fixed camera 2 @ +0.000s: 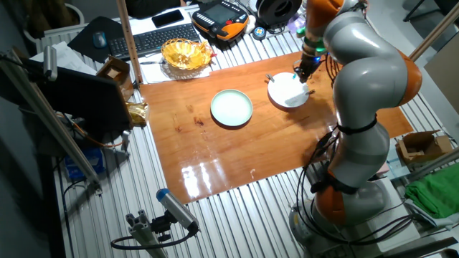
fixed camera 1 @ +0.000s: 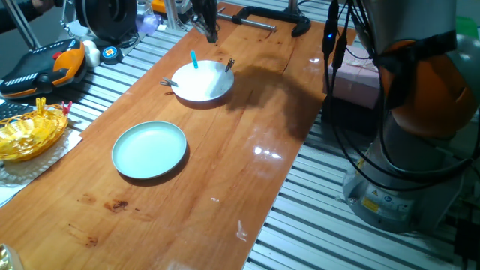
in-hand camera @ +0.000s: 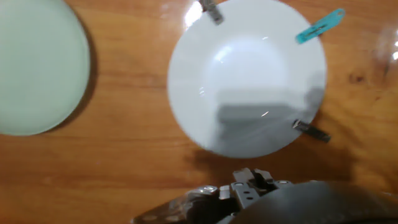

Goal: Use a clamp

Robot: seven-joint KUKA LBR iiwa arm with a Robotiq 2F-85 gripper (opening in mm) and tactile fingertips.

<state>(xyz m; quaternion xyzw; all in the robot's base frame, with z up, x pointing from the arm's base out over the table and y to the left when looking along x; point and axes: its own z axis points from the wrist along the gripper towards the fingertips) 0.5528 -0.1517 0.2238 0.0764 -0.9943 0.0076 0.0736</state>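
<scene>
- The white plate (in-hand camera: 249, 81) lay on the wooden table (fixed camera 1: 225, 172), with the pale green plate (in-hand camera: 34, 65) well apart at its 9 o'clock in the hand view.
- Two small dark grey clips sat on the white plate's rim in the hand view: one clamp (in-hand camera: 311, 130) at about 4 o'clock and a second clip (in-hand camera: 211, 10) at about 11 o'clock.
- A teal clothes peg was clipped to the rim at about 2 o'clock.
- In one fixed view, the clamp (fixed camera 1: 229, 65) stood with its thin handles upright on the rim, and the second clip (fixed camera 1: 166, 82) sat on the opposite edge.
- The tool (fixed camera 1: 212, 31) hung above the table just beyond the white plate, apart from both clips.
- The hand view showed only part of the tool body at the bottom edge, and the fixed views were too small; whether the fingers were spread or pressed together could not be told.
- Nothing appeared to be held in the tool.
- Progress judgement: the task seemed to be at an early or between-steps stage, because the tool was not in contact with the clamp.
- Remaining work, as judged: align over the handles, descend, squeeze them and operate the clamp.
- A large black bar clamp (fixed camera 1: 266, 20) lay at the far end of the table, away from the plates.
</scene>
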